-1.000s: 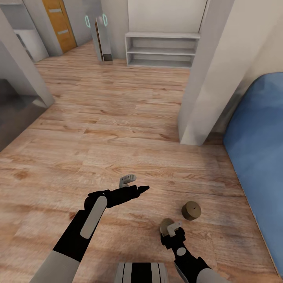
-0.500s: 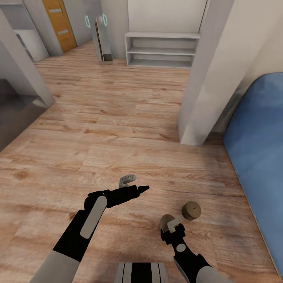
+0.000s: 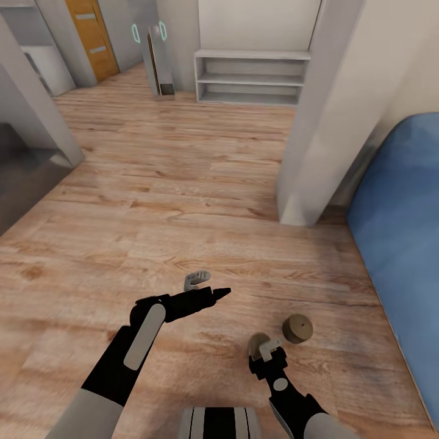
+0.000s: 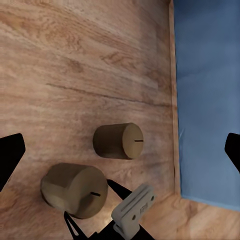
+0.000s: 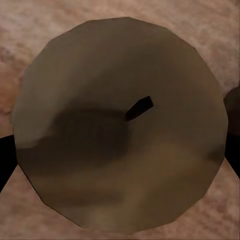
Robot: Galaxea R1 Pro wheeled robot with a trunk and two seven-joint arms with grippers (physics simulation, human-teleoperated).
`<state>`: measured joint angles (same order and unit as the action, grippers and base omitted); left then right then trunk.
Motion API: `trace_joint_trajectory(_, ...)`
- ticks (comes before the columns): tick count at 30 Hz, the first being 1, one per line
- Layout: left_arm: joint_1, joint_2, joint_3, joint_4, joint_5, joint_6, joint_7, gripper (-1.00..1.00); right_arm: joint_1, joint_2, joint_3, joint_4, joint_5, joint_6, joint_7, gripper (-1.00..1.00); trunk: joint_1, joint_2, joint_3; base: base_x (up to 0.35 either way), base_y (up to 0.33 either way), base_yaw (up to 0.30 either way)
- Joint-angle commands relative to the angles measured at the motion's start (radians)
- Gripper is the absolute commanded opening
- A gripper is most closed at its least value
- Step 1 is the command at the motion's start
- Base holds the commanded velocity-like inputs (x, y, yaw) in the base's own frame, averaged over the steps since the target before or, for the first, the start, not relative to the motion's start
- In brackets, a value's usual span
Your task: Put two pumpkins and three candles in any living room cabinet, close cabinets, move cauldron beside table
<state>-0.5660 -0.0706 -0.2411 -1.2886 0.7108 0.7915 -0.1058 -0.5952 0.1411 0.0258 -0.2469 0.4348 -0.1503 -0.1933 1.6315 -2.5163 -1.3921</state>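
Observation:
Two tan candles are close by, one on the wood floor and one held above it. The near candle [image 3: 256,341] [image 4: 75,190] [image 5: 120,125] is upright with its dark wick up. My right gripper [image 3: 264,351] [image 5: 120,160] holds it, one black finger on each side. The other candle [image 3: 297,328] [image 4: 117,141] stands upright a little further right. My left gripper [image 3: 221,294] [image 4: 120,152] hangs open above the floor to the left of both candles, holding nothing. Pumpkins, cabinet, cauldron and table are out of view.
A blue upholstered piece [image 3: 402,256] borders the floor on the right, close to the candles. A white wall corner [image 3: 308,158] stands ahead on the right. Further off are a grey open shelf [image 3: 251,76] and an orange door [image 3: 91,36].
My right gripper has risen slightly with the near candle. The left arm and the other candle have barely moved.

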Motion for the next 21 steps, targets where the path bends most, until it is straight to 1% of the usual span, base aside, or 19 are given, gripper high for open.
trace_joint_trajectory(1,0.000,0.000,0.001,0.000,0.000,0.000,0.000,1.00,0.000,0.000,0.000,0.000,0.000,0.000,0.000,-1.00,0.000,0.000,0.000,0.215,0.082,0.000)
trace_joint_trajectory(19,0.000,0.000,0.000,0.000,-0.001,0.000,0.000,1.00,0.000,0.005,0.000,-0.001,0.001,0.000,0.000,-1.00,0.000,0.000,0.000,0.295,0.119,0.000)
trace_joint_trajectory(21,0.000,0.000,-0.001,0.000,-0.001,0.000,0.000,1.00,0.000,0.005,0.000,0.000,0.001,0.000,0.000,-1.00,0.000,0.000,0.001,0.202,0.059,-0.083)
